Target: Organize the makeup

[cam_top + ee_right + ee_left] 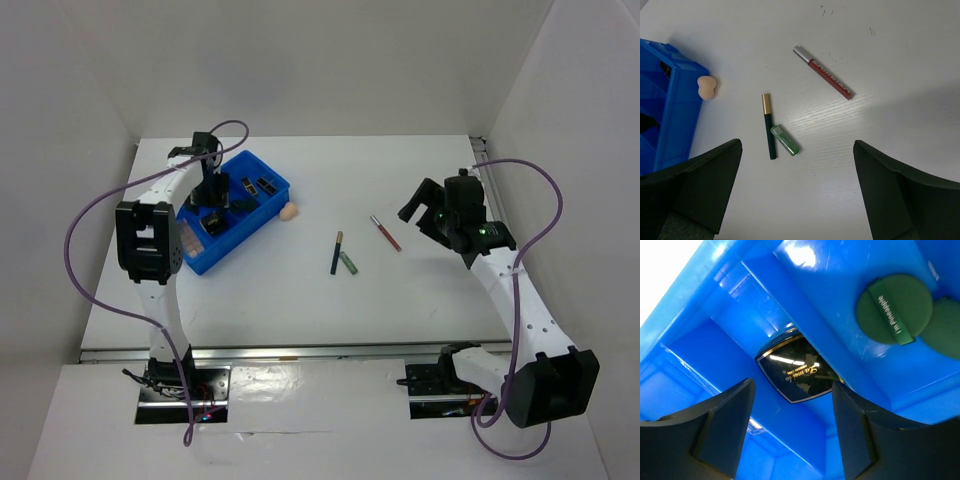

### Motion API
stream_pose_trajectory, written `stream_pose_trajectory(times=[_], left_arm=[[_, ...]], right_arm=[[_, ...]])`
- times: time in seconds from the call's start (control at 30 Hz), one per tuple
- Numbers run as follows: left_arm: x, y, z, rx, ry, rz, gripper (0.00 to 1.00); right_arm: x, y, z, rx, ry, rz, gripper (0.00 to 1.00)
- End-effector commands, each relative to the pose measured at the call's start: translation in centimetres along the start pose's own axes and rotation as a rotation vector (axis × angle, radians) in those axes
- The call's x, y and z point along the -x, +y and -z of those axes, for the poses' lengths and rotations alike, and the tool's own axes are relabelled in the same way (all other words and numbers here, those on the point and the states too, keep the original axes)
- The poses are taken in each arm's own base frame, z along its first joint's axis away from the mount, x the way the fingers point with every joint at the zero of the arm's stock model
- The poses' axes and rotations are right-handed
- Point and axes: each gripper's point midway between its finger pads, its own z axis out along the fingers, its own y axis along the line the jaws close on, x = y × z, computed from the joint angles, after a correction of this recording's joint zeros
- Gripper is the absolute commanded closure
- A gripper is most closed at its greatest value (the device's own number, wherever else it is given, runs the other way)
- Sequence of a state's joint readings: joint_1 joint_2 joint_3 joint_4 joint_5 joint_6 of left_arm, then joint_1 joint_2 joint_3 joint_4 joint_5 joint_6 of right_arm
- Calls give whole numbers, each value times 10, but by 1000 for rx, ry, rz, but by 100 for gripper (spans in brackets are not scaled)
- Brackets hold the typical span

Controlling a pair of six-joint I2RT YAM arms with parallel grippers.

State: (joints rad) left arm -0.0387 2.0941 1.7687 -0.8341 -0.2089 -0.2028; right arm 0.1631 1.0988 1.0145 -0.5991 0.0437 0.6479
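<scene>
Over the far-left corner of the table point(420, 290), I have the left gripper point(212, 197) lowered into the blue tray point(680, 110), its jaws spread wide and grasping nothing. Straight below them, in one compartment, lies a black square compact point(795, 371) with a thin gold rim and gold script on its glossy lid; I cannot read the script. In the neighbouring compartment sit two round green pads point(894, 308), one crossed by a strap with pale lettering, the other cut off by the frame's right edge. From the top camera the tray's other dark pieces are too small for me to tell apart, and the arm covers part of the tray.

Just outside the tray's right wall rests the beige sponge point(706, 87), pinched at the waist; whether it touches the wall, I cannot say. Mid-table lie three slim items: a dark pencil point(768, 125) with a gold cap; a short translucent green tube point(785, 140) beside it, meeting it near its middle; and, apart to the right, a red pencil point(824, 79) with a silver cap, lying at a slant.

On the right side the right gripper point(422, 208) hangs above the table, released and wide, holding nothing; its wrist view looks down on all three, while the fingers point(695, 185) blank out the lower corners of that frame.
</scene>
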Motion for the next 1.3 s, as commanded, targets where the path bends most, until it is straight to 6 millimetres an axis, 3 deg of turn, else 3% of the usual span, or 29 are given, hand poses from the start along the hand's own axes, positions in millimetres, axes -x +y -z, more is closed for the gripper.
stream_pose_trajectory(times=[0.0,0.07,0.37,0.67,0.87,1.07,1.2,1.27], left_arm=[[2,0,-1,-56,19,-17,23],[-6,-4,-8,-72,55,-21,16],[-18,-32,-8,-226,109,-1,18],[-25,-95,10,-403,131,-45,20],[-16,-101,29,-329,97,-111,17],[-5,-113,43,-391,46,-131,17],[-1,-107,39,-298,19,-150,17],[-1,-93,33,-207,5,-207,17]], right_arm=[[24,20,7,69,-67,7,0],[24,20,7,69,-67,7,0],[24,22,5,82,-68,7,0],[19,24,-4,97,-43,18,0],[18,26,-7,104,-37,19,0],[15,27,-9,113,-19,19,0],[18,30,-7,119,-26,19,0],[18,30,-7,119,-26,19,0]])
